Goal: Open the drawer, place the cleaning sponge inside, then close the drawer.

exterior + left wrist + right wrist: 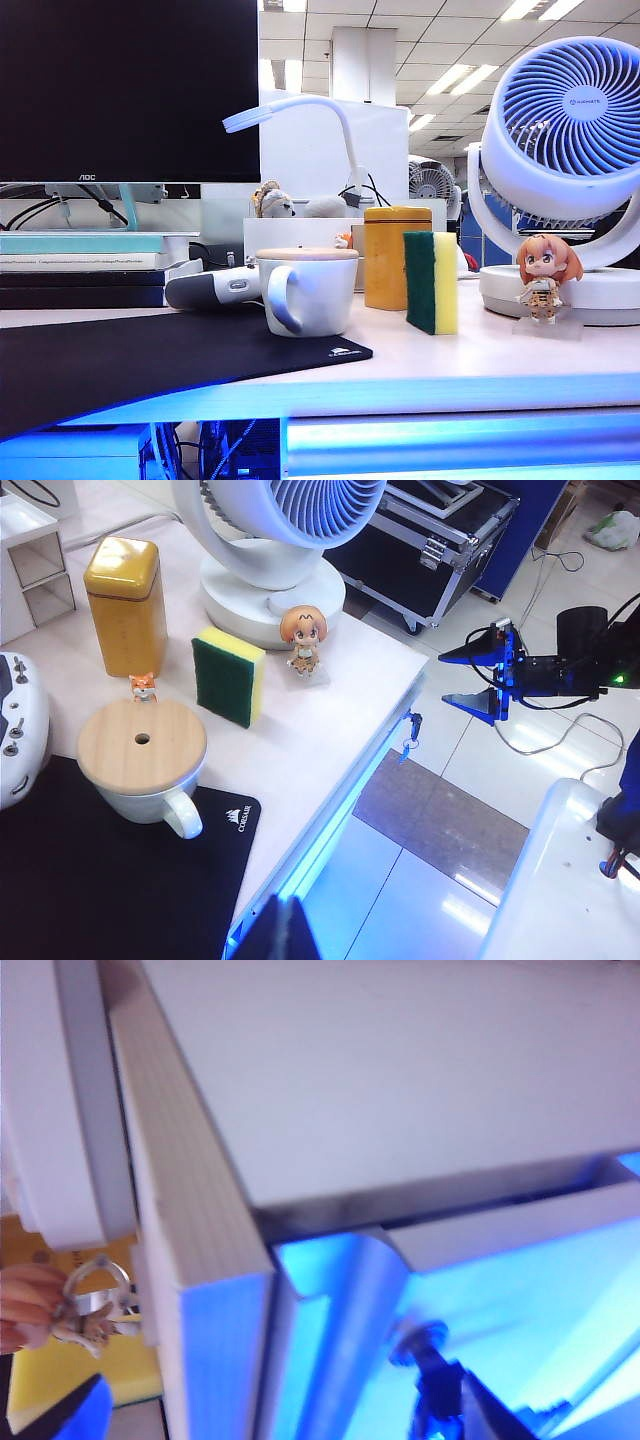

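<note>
Your drawer [460,440] looks shut under the desktop [480,365], so nothing is done yet. The sponge [432,283] stands on the desk beside the yellow tin [397,257]. Right gripper [480,675], jaws apart, hovers off the desk's edge; left gripper [275,930]: cannot tell.

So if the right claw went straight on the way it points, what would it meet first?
Probably the desk's blue-lit front edge, near the hanging keys, where the drawer sits. The open right claw points at it with nothing between; depth is unclear.
</note>
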Robot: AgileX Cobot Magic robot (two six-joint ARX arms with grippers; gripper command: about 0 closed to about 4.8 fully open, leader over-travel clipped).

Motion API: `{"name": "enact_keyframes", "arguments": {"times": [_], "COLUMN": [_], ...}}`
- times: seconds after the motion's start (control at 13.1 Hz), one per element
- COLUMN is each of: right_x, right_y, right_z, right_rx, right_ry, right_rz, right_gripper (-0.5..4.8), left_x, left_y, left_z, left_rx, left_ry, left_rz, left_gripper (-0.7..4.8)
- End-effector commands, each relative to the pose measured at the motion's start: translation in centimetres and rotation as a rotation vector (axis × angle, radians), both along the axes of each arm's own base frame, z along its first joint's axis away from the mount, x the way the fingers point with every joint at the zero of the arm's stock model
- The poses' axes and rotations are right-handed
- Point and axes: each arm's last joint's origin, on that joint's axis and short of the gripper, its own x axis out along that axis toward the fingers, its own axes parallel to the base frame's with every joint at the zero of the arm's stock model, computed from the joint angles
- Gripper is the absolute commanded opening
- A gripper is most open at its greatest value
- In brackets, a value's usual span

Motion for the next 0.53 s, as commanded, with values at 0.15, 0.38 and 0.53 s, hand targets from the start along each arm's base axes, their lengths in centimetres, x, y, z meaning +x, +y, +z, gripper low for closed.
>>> {"name": "enact_keyframes", "arguments": {"times": [0.15, 0.38, 0.53], "right_x": [2.38, 2.84, 3.13], "right_y": [-0.01, -0.18, -0.47], "right_z": [0.2, 0.34, 0.54], "right_rx": [-0.018, -0.025, -0.022], "right_ry": [-0.079, -0.101, -0.111], "right_rz": [0.09, 0.109, 0.113], "right_gripper": [4.79, 4.79, 4.79], "left_x": [-0.06, -0.06, -0.05], "left_y": [0.0, 0.0, 0.0], "left_z": [0.17, 0.18, 0.18], "left_rx": [0.0, 0.003, 0.003], "left_ry": [-0.018, -0.025, -0.025], "left_rz": [-0.009, -0.011, -0.011], "left_gripper": [-0.05, -0.05, -0.05]}}
